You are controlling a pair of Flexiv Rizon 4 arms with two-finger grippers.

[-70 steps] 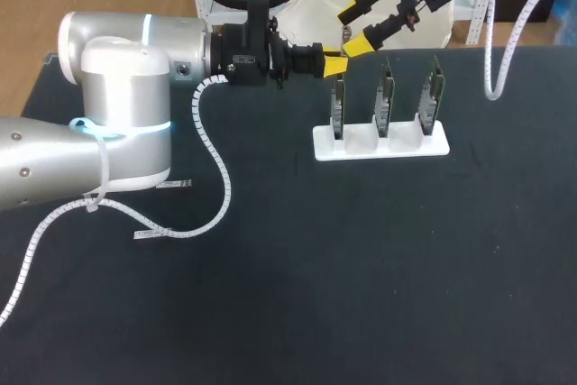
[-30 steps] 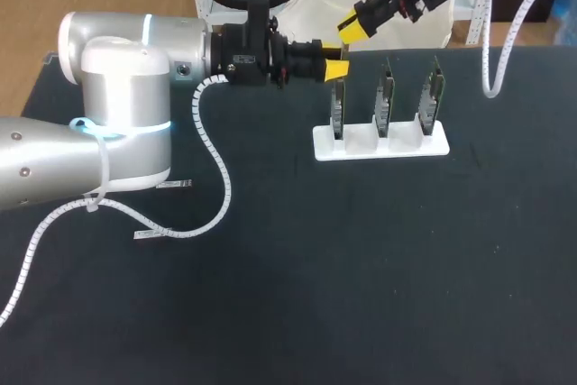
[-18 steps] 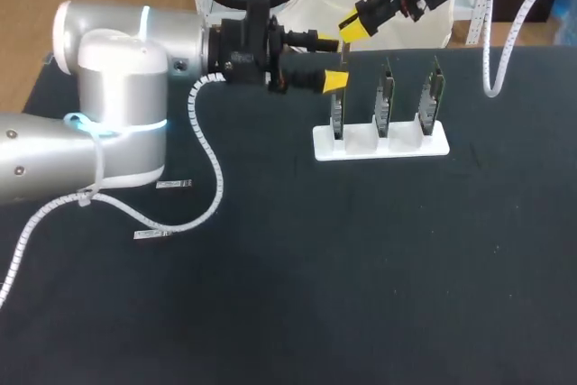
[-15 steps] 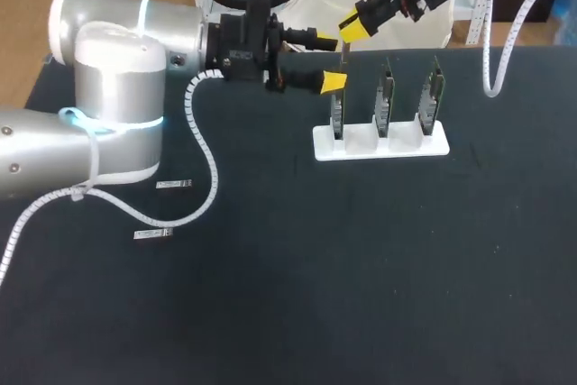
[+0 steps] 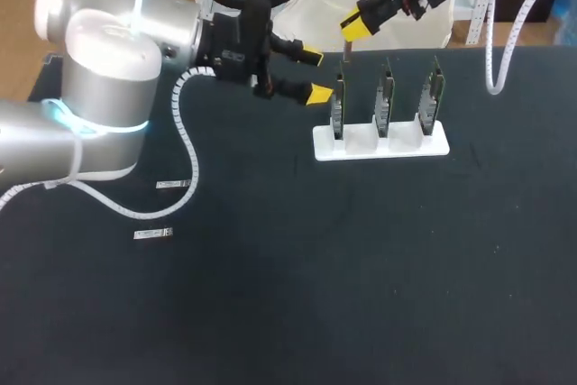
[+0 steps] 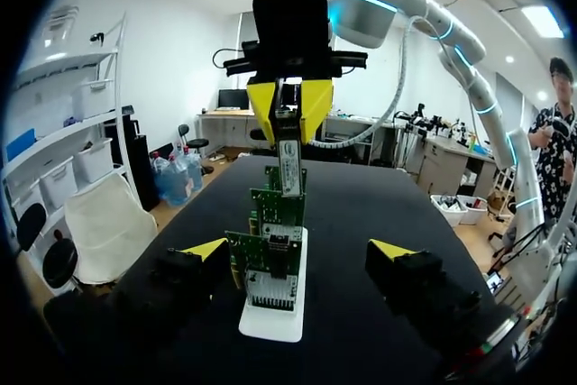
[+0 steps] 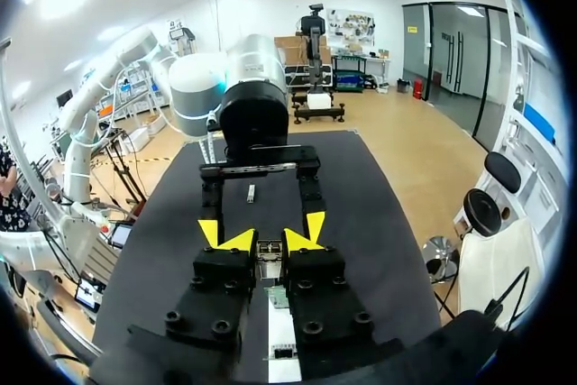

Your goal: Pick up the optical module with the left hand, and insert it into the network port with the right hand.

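Observation:
The optical module (image 5: 344, 51), a thin silvery bar, hangs from my right gripper (image 5: 355, 26), which is shut on it above the leftmost circuit board (image 5: 337, 107). In the right wrist view the module (image 7: 268, 252) sits between my right gripper's (image 7: 270, 241) yellow tips. In the left wrist view the module (image 6: 288, 161) hangs under the right gripper (image 6: 290, 107), over the row of boards (image 6: 270, 250). My left gripper (image 5: 315, 73) stands open just left of the module, empty. Its tips spread wide (image 6: 297, 250) on either side of the boards.
Three upright boards with network ports stand in a white holder (image 5: 380, 144) at the table's far middle. Two spare modules (image 5: 172, 185) (image 5: 153, 234) lie on the black table at the left. The left arm's white cable (image 5: 185, 155) hangs over the table.
My right gripper closed on the module while the left still held it. The left gripper then opened, let go and drew back to the left. The right gripper keeps the module.

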